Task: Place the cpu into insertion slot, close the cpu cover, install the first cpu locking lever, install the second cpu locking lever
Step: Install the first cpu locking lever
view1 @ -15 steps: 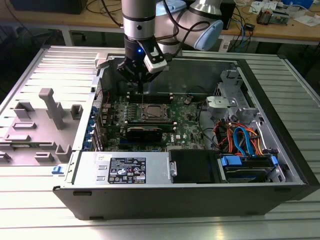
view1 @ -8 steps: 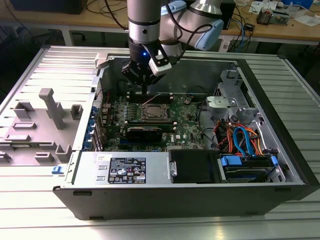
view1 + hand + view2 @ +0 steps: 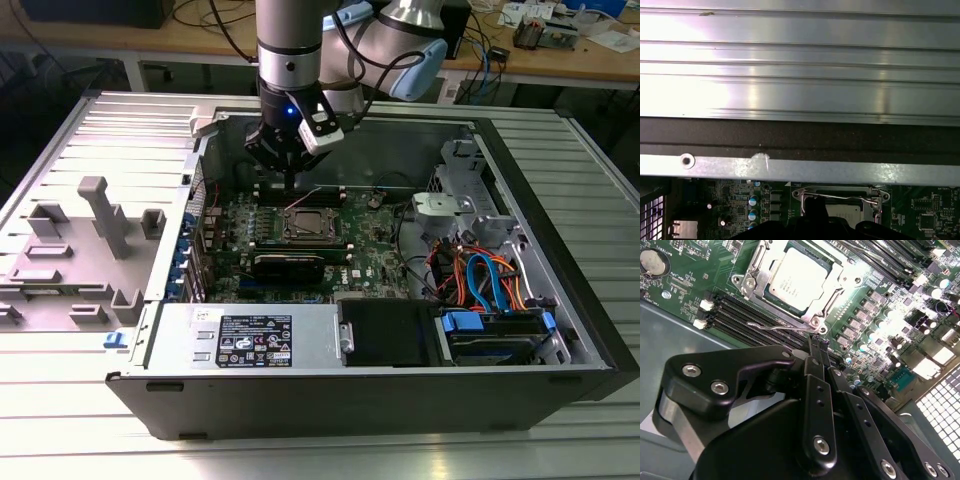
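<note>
- In the first wrist view I see the cpu (image 3: 852, 212) cut off at 6 o'clock by the dark gripper body.
- In the second wrist view the fingertips' contact with the locking lever (image 3: 785, 326) is hidden; I cannot tell its latching.
- In the exterior view the insertion slot (image 3: 309, 224) is too small for me to judge.

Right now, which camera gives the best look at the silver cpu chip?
The second wrist view: the cpu lies seated in the insertion slot, its whole top visible. In the exterior view it is a small square below the gripper. The first wrist view catches one edge.
</note>
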### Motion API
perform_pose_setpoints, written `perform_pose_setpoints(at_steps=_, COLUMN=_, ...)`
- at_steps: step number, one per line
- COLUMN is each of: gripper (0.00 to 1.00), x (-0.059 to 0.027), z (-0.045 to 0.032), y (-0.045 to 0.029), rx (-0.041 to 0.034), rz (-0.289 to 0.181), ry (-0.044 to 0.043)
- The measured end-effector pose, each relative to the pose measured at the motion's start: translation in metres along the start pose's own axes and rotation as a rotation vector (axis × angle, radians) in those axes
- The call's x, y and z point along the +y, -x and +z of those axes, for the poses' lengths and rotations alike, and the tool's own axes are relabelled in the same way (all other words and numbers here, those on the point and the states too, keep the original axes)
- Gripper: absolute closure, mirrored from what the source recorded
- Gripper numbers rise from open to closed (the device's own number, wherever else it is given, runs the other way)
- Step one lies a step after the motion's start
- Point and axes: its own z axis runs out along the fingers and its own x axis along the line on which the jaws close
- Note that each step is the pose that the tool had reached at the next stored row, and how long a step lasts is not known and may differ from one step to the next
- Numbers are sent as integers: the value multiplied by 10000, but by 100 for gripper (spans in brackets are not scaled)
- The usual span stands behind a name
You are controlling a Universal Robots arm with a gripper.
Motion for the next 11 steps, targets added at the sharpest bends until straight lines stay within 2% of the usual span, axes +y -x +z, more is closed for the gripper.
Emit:
perform_pose_setpoints(at_steps=5, gripper=89, x=0, z=1, y=0, rx=-4, rz=0, ry=-1)
perform_pose_setpoints(at_steps=9, gripper=89, x=0, z=7, y=0, rx=-52, rz=1, ry=0)
perform_pose_setpoints(at_steps=11, gripper=89, x=2, z=57, y=2, rx=-60, rz=2, ry=-2)
